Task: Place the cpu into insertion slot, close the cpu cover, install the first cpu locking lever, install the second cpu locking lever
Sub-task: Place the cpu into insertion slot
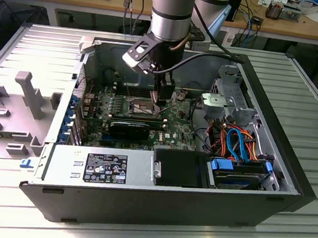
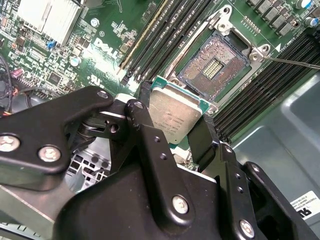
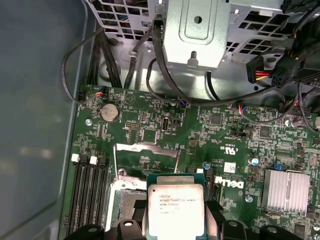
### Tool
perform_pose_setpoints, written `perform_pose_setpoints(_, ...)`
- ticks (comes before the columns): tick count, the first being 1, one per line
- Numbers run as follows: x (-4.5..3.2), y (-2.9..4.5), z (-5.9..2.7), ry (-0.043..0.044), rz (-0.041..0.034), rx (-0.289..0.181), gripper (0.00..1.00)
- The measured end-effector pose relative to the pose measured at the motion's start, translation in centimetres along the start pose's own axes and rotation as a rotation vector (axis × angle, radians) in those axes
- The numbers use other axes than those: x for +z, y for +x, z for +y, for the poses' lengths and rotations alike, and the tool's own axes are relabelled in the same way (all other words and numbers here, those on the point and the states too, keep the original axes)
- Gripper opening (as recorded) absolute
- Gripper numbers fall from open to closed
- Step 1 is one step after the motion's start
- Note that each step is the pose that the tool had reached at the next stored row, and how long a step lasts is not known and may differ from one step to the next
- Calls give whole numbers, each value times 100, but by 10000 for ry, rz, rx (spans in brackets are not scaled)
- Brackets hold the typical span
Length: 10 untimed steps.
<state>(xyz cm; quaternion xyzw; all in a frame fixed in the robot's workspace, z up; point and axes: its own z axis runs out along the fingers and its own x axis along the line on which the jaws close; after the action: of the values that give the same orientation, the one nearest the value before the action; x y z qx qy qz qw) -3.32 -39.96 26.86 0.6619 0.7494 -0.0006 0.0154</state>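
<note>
Two fingers (image 2: 199, 136) of gripper (image 2: 173, 116) pinch cpu (image 3: 175, 210) by opposite edges, metal top showing. Insertion slot (image 2: 214, 66) open just beyond fingertips; cpu cover (image 3: 147, 154) raised further beyond.

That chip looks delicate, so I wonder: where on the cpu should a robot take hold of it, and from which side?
By two opposite thin edges, coming from above its flat metal top, as the hand grips the cpu now. That leaves the underside free to face the insertion slot and its fine contacts.
</note>
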Motion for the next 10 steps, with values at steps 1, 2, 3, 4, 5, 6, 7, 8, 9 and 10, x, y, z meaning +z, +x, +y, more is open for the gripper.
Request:
perform_pose_setpoints(1,1,0,0,0,0,24,55)
perform_pose_setpoints(2,2,0,0,1,-1,67,55)
perform_pose_setpoints(3,2,0,0,2,-2,108,55)
perform_pose_setpoints(4,4,0,0,3,-2,150,55)
perform_pose_setpoints(5,4,0,0,4,-3,180,55)
perform_pose_setpoints(6,5,0,0,5,-4,200,55)
perform_pose_setpoints(7,5,0,0,6,-4,239,55)
perform_pose_setpoints(8,6,0,0,6,-5,262,55)
perform_pose_setpoints(9,6,0,0,6,-5,282,55)
perform_pose_setpoints(10,7,0,0,7,-6,327,55)
